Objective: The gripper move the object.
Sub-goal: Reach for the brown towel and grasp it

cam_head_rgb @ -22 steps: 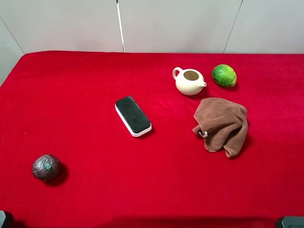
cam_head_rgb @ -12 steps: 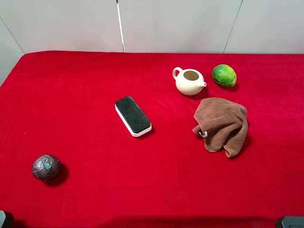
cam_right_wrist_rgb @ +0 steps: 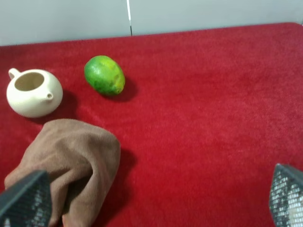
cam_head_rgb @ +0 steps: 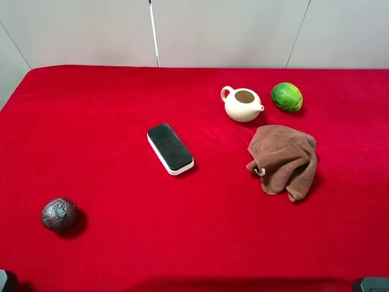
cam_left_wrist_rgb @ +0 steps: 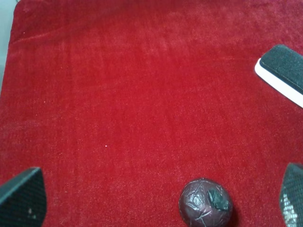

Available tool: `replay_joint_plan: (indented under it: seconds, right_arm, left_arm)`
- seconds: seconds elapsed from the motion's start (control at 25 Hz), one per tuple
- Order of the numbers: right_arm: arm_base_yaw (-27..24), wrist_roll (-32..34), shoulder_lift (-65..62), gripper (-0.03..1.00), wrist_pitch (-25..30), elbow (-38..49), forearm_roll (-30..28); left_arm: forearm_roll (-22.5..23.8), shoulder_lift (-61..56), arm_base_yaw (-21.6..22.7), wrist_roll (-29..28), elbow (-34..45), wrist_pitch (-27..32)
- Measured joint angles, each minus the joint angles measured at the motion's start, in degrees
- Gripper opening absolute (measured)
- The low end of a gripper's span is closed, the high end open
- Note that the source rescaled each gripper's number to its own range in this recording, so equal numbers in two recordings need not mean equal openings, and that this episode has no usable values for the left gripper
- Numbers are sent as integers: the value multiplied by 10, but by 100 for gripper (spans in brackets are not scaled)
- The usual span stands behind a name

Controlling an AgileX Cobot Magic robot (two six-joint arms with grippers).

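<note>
A dark maroon ball [cam_head_rgb: 59, 214] lies at the front left of the red table; in the left wrist view the ball [cam_left_wrist_rgb: 205, 204] sits between the wide-apart fingers of my left gripper [cam_left_wrist_rgb: 158, 198], nearer one fingertip [cam_left_wrist_rgb: 293, 194]. My left gripper is open and empty. A black-and-white eraser [cam_head_rgb: 171, 148] lies mid-table. A brown towel [cam_head_rgb: 284, 159], a cream teapot [cam_head_rgb: 242, 103] and a green fruit [cam_head_rgb: 286, 96] are at the right. My right gripper [cam_right_wrist_rgb: 156, 198] is open and empty, with the towel [cam_right_wrist_rgb: 71, 161] by one fingertip [cam_right_wrist_rgb: 26, 198].
The red cloth [cam_head_rgb: 109, 97] covers the whole table, with a grey wall behind its far edge. Only dark bits of the arms show at the front corners of the high view. The eraser's corner [cam_left_wrist_rgb: 284, 71] shows in the left wrist view.
</note>
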Motion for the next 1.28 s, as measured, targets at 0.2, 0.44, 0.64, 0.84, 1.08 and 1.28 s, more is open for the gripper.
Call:
replay_joint_plan:
  seconds: [0.2,0.44,0.64,0.84,1.08,1.28]
  right_arm:
    - [0,-19,104,100,0,-27,12]
    - [0,-78,256,100,1,-85,34]
    - [9,-114,377,100,2,-139,49]
    - [53,-119,494,100,14,-197,29]
    - [97,-120,622,100,13,-256,18]
    - [107,-121,705,100,13,-288,31]
  left_arm:
    - [0,0,0,0,0,0]
    - [0,0,0,0,0,0]
    - [0,0,0,0,0,0]
    - [0,0,0,0,0,0]
    - [0,0,0,0,0,0]
    - [0,0,0,0,0,0]
